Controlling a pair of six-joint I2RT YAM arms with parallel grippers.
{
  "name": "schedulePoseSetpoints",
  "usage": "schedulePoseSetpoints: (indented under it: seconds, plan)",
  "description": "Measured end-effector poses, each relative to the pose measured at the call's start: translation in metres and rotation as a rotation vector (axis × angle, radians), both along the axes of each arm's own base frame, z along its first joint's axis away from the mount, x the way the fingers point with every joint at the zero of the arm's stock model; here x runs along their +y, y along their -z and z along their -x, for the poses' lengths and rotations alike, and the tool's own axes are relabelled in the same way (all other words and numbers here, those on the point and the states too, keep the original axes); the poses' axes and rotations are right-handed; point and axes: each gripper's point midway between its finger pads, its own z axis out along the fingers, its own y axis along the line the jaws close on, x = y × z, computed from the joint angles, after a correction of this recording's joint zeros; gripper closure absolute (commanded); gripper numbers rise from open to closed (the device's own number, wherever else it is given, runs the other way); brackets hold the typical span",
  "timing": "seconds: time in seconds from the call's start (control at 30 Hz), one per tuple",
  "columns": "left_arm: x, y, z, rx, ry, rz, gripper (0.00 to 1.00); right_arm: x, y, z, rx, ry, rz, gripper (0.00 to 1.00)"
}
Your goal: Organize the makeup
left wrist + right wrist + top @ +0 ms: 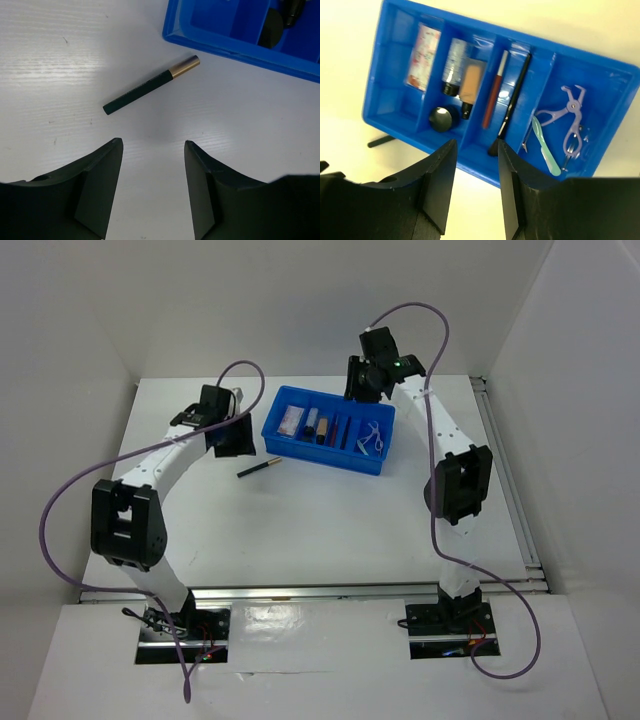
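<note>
The one loose piece I can see is a dark pencil with a gold cap (150,86). It lies flat on the table just outside the blue tray (320,457), cap end nearest the tray wall. My left gripper (153,145) hangs above it, a little short of it, with its fingers about half spread and nothing between them. The right gripper (475,147) hovers over the near edge of the tray, also parted and empty. In the tray, the pinkish packet (423,56) has the leftmost slot. The grey cylinder (454,62), beige tube (470,82) and round pot (440,119) share the next. A reddish pencil (494,92) and a black wand (512,92) lie side by side in the third, and the lilac tool (570,120) and green tool (544,150) are in the last. I judge this step to be picking up the stray pencil and laying it with those two. In the left wrist view it lies slanted, closer to the line my fingers close along than across it, so I want to turn the wrist until the pads meet it square. I would move forward over its middle, go low enough to nearly brush the table, and close gently, since a thin round shaft will likely roll or squirt out. The right claw sits close to that third slot, so I would back it off first.
</note>
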Motion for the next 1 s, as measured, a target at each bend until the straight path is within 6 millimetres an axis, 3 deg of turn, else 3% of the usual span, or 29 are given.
schedulePoseSetpoints:
  seconds: [0.13,0.23,0.53,0.7,1.0]
  plan:
    - [0.002,0.019,-0.014,-0.005,0.014,-0.033,0.36,-0.005,0.011,0.003,0.023,0.015,0.024,0.54]
    - [0.005,0.041,-0.021,0.017,0.029,-0.072,0.30,-0.006,0.011,0.003,0.022,0.021,0.030,0.54]
    - [0.007,0.105,-0.026,0.116,0.048,-0.118,0.22,-0.011,0.012,0.001,0.017,0.031,0.051,0.54]
    - [0.005,0.109,-0.036,0.102,0.059,-0.125,0.33,-0.014,0.014,0.001,0.015,0.037,0.073,0.54]
    - [0.007,0.112,-0.029,0.108,0.060,-0.150,0.54,-0.016,0.019,0.002,0.026,0.037,0.083,0.54]
